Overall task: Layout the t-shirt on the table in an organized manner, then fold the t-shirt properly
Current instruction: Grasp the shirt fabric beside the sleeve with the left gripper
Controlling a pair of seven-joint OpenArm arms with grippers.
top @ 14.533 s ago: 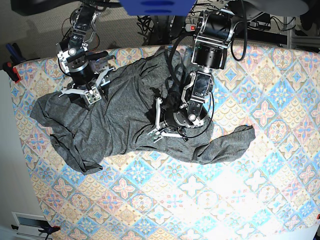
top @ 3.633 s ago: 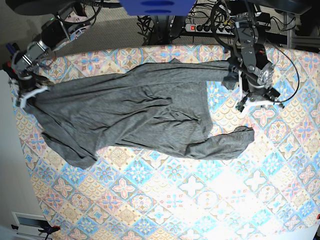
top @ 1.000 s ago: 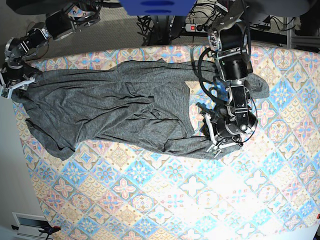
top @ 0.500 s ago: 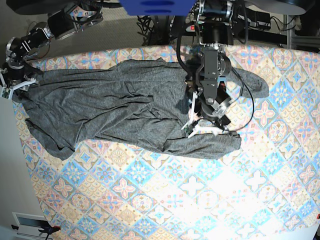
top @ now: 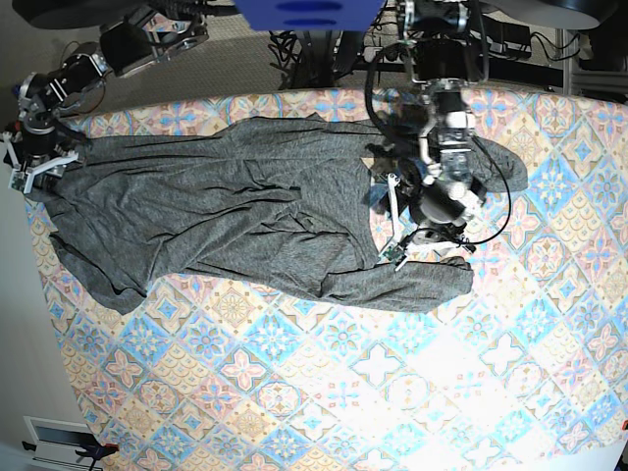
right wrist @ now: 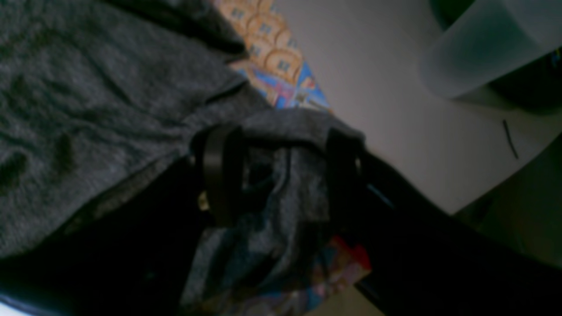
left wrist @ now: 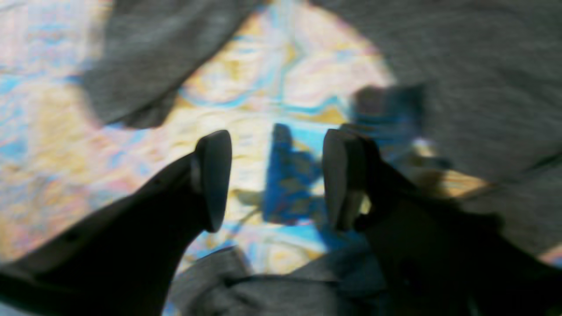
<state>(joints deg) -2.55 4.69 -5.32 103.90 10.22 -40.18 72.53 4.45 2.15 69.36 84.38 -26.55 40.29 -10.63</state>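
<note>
The dark grey t-shirt (top: 226,211) lies spread and wrinkled across the back left part of the patterned table (top: 343,373), one sleeve reaching right toward (top: 432,287). My left gripper (top: 392,231) is open and empty at the shirt's right side. In the left wrist view it (left wrist: 276,175) hovers over bare tablecloth (left wrist: 263,87) between folds of the shirt (left wrist: 461,66). My right gripper (top: 34,172) is at the tablecloth's left edge. In the right wrist view its fingers (right wrist: 219,175) stand apart with a bunch of shirt fabric (right wrist: 290,184) lying between them.
The tablecloth's left edge gives way to pale tabletop (right wrist: 395,109) beside my right gripper, where a translucent cylinder (right wrist: 483,44) stands. Cables and a power strip (top: 392,54) lie behind the table's back edge. A blue mount (top: 309,12) hangs at top centre.
My left gripper has shifted slightly right and turned at the shirt's right side, and has opened. My right gripper has moved to the left edge. The shirt has hardly moved.
</note>
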